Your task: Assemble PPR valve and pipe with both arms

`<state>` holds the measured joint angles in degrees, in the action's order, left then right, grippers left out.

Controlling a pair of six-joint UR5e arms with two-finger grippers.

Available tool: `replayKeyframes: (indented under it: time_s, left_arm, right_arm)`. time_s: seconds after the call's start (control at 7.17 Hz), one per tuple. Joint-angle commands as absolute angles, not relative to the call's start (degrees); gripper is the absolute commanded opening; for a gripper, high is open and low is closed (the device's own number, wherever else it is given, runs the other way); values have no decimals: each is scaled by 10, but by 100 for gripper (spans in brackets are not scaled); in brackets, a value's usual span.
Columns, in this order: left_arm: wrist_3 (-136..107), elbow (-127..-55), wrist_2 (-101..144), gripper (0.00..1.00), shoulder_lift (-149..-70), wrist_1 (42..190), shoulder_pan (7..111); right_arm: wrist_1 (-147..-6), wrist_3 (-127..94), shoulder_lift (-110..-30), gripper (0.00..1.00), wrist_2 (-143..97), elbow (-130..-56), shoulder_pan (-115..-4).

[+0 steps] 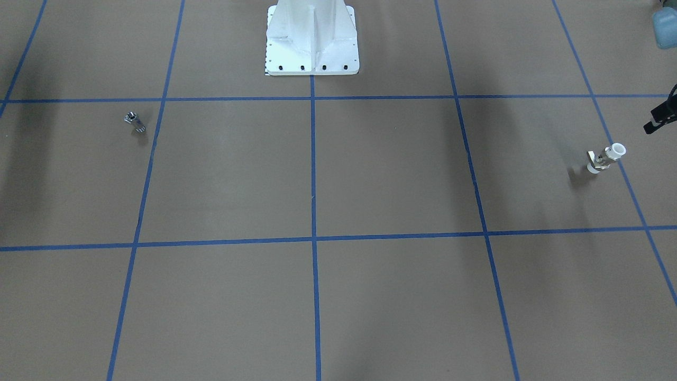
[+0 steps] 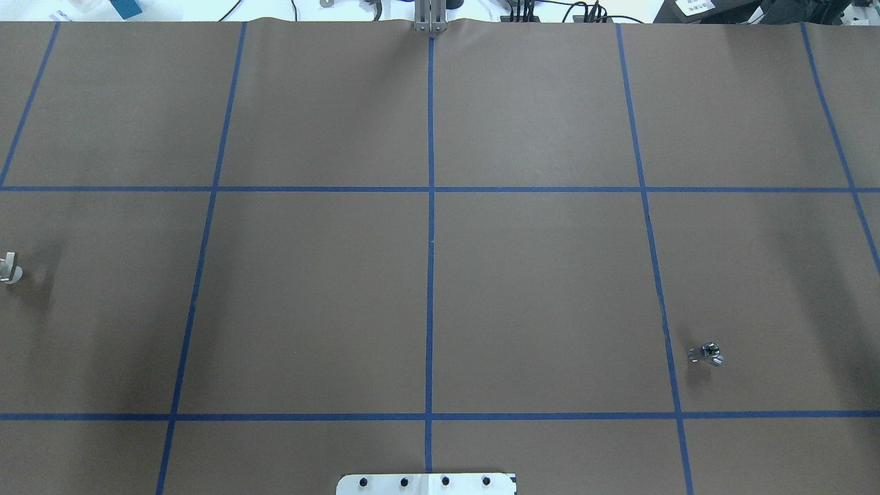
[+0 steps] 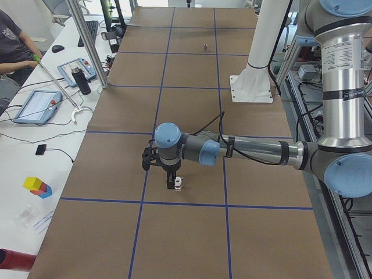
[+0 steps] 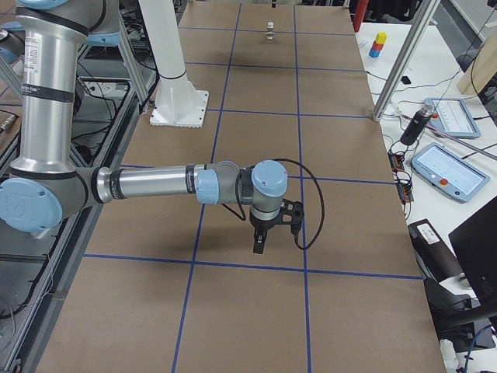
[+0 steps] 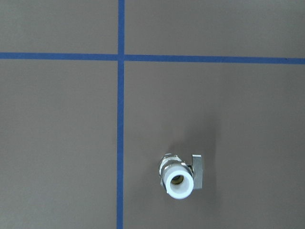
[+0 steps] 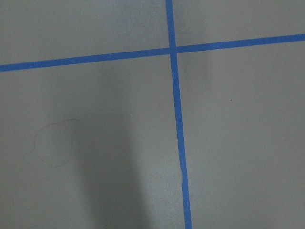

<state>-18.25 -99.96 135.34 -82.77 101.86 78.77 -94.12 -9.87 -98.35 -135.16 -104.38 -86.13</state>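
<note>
The PPR valve point(image 1: 605, 157), with white ring ends and a metal middle, stands on the brown table. It also shows at the left edge of the overhead view point(image 2: 9, 268) and low in the left wrist view point(image 5: 180, 177). My left gripper point(image 3: 170, 182) points down from well above the valve point(image 3: 179, 183), off to one side, not touching it; only a black part of it shows in the front view point(image 1: 661, 119). I cannot tell if it is open. The pipe point(image 1: 134, 120) point(image 2: 708, 354) lies alone on the other side. My right gripper point(image 4: 260, 242) hangs over bare table; I cannot tell its state. The right wrist view shows no pipe.
The white robot pedestal point(image 1: 312, 42) stands at the table's middle edge. Blue tape lines point(image 2: 430, 206) grid the table. A side desk holds tablets point(image 3: 38, 106), a bottle point(image 3: 83, 80) and coloured blocks point(image 3: 38, 187). A person point(image 3: 14, 49) sits there.
</note>
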Motion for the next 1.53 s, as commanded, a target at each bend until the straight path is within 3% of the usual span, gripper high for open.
replayKeyframes:
  time_s: [0.0, 0.84, 1.12, 1.39]
  left_arm:
    - [-224, -983, 1305, 99, -830, 1057, 732]
    - [-221, -937, 1305, 94, -841, 1084, 679]
    - [-223, -934, 1309, 82, -841, 1092, 679]
    - [-226, -935, 1310, 60, -841, 1092, 679]
  right_arm:
    - [-940, -98, -983, 99, -1352, -1044, -861]
    - [-940, -97, -983, 99, -1351, -1044, -860]
    - [-940, -97, -983, 99, -1351, -1046, -860]
    - [-940, -97, -983, 99, -1352, -1048, -860]
